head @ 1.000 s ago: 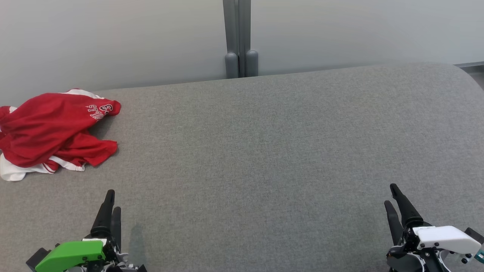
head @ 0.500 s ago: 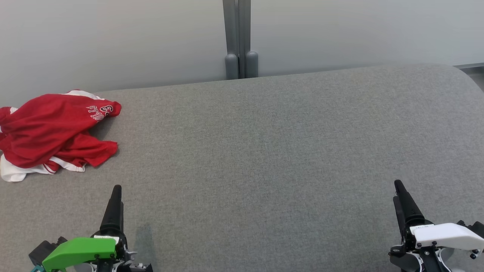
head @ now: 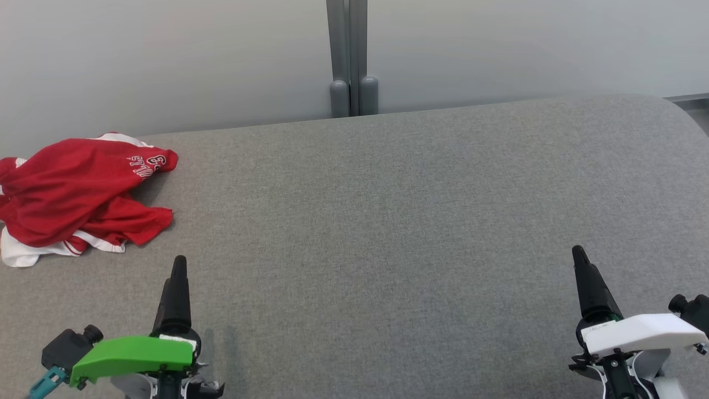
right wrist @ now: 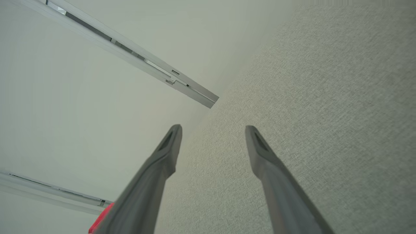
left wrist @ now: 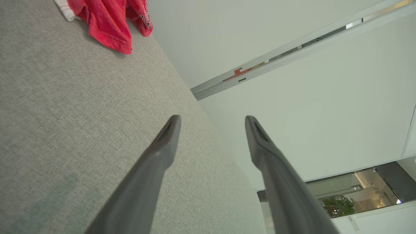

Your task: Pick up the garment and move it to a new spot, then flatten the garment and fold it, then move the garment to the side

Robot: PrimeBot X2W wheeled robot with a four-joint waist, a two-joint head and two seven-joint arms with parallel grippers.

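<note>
A crumpled red garment (head: 77,194) with white trim and white lettering lies at the far left of the grey fabric table (head: 388,221). It also appears at the top left of the left wrist view, the garment (left wrist: 107,19), and as a red sliver (right wrist: 101,221) in the right wrist view. My left gripper (head: 178,266), with a green wrist cover, hovers near the front edge below the garment, apart from it. In its wrist view the left gripper (left wrist: 213,122) stands open and empty. My right gripper (head: 579,255), white-covered, is at the front right, and its own view shows the right gripper (right wrist: 213,131) open and empty.
A pale partition wall runs along the table's far edge, with a grey post (head: 348,55) at its middle. The table's right end curves away at the upper right (head: 681,116).
Both grippers have moved forward over the table and rolled onto their sides, so each now shows as one finger in the head view. The garment has not moved.
</note>
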